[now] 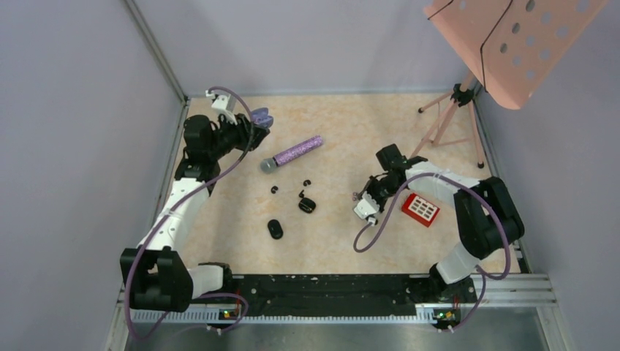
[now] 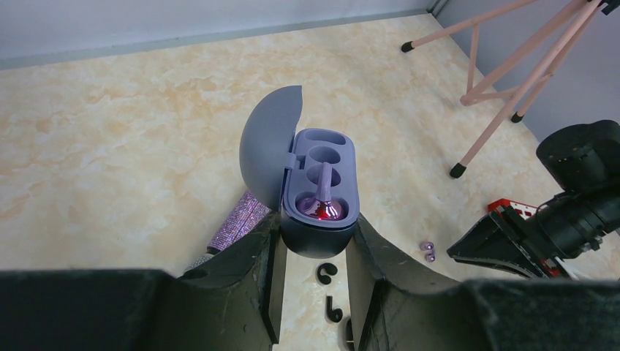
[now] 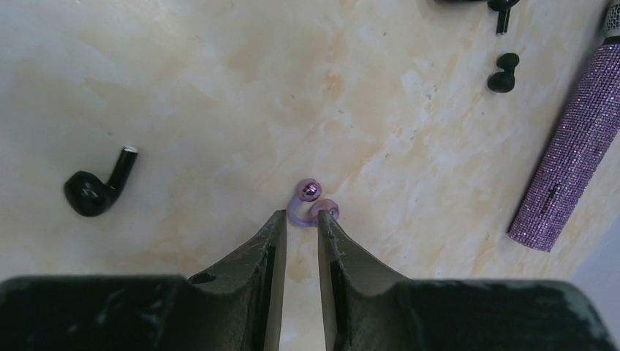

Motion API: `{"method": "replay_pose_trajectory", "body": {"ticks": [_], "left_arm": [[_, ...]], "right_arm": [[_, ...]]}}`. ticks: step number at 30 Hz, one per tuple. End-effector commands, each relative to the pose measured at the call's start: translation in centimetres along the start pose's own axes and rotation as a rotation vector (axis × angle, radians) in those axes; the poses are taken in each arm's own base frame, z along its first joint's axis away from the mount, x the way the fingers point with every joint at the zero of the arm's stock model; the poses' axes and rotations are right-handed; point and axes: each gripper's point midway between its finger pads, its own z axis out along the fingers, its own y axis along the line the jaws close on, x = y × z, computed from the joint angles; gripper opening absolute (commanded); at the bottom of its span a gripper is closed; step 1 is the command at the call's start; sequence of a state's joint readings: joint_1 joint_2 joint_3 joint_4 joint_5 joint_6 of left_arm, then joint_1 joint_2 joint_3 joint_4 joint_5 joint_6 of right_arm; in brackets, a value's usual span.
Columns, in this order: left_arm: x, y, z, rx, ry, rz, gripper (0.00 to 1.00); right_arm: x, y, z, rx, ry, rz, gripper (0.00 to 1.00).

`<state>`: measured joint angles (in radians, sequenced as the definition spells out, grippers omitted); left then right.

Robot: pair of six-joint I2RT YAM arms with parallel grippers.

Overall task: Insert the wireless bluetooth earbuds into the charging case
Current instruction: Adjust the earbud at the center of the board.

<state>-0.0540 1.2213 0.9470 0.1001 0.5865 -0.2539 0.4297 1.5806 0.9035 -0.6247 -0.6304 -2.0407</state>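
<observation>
My left gripper [image 1: 256,118] is shut on the base of a lilac charging case [image 2: 322,157], held above the table with its lid [image 2: 267,142] open. One lilac earbud [image 2: 324,201] sits in the near socket; the other sockets are empty. A second lilac earbud [image 3: 310,191] lies on the table, also seen in the top view [image 1: 357,196]. My right gripper [image 3: 300,216] is low over it, narrowly open, its fingertips at either side of the earbud's curved stem. Black earbuds [image 1: 275,189] [image 1: 307,181] lie mid-table.
A purple glitter microphone [image 1: 296,153] lies behind the black earbuds. Two black cases [image 1: 307,205] [image 1: 275,229] sit mid-table. A red block [image 1: 420,209] lies under my right arm. A pink music stand [image 1: 512,44] with tripod legs [image 1: 453,117] stands back right.
</observation>
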Motion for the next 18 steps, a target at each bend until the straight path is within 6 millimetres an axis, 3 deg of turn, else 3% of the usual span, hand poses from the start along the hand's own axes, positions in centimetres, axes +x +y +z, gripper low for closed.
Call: {"method": "replay_pose_trajectory", "body": {"ticks": [1, 7, 18], "left_arm": [[-2.9, -1.0, -1.0, 0.013, -0.074, 0.069, 0.0], [-2.7, -0.9, -1.1, 0.005, -0.067, 0.061, 0.0], [-2.7, -0.3, -0.9, -0.009, -0.075, 0.058, 0.0]], "right_arm": [[0.5, -2.4, -0.3, 0.003, -0.005, -0.075, 0.21], [1.7, -2.0, 0.3, -0.064, 0.009, -0.051, 0.18], [2.2, -1.7, 1.2, -0.138, 0.004, -0.048, 0.17]]}}
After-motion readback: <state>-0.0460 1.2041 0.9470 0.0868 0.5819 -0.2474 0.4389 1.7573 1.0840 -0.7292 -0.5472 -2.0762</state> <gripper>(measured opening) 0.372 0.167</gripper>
